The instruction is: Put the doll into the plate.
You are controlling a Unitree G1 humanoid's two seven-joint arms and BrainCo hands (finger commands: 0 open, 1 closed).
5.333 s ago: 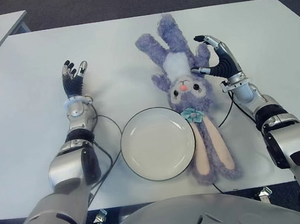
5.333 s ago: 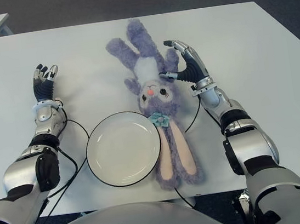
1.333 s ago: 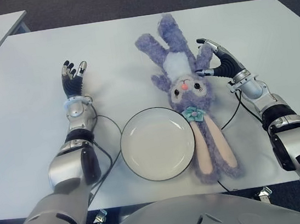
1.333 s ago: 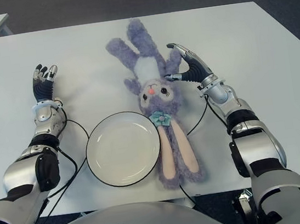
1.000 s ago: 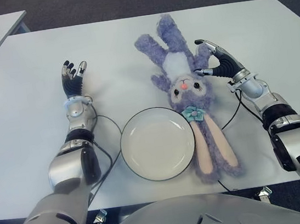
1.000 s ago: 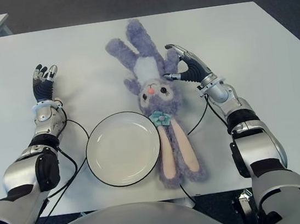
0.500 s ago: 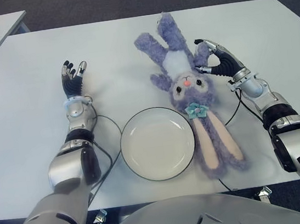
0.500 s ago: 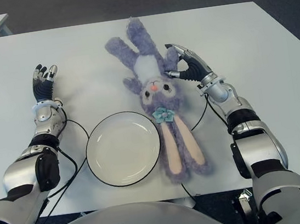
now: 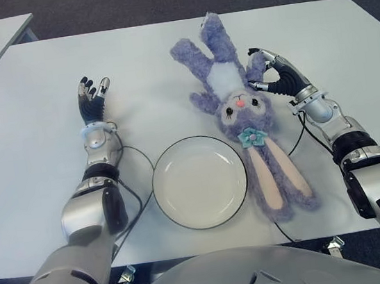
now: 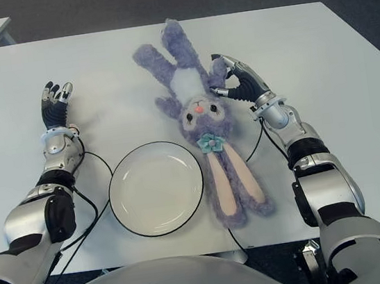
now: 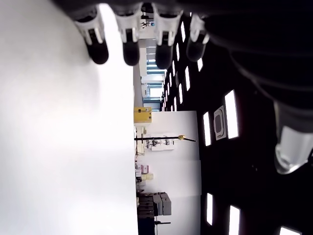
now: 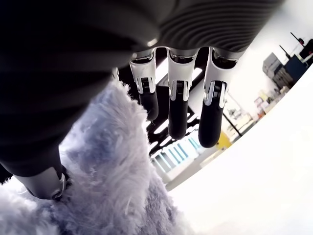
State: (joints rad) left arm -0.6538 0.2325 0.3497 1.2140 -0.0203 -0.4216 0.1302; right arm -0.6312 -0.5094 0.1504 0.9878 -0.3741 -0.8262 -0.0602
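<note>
The doll, a purple plush rabbit, lies on its back on the white bench, just beside the plate on the plate's right side. Its head is next to the plate's far right rim, its legs point away from the plate toward the far edge of the bench, and its long pink-lined ears trail past the plate toward the robot. A small teal bow sits at the base of the ears, close to the plate's rim. The doll touches the plate's edge at most; none of it lies inside.

The right hand is on the doll's far side from the plate, clenched on one of the doll's arms: the thumb and the curled fingers pinch the purple fur between them, as the right wrist view shows.

The left hand shows on the plate's left side, well apart from it and from the doll, fingers straight and relaxed, grasping nothing.

A thin black cable runs along the bench by the plate's left rim.
</note>
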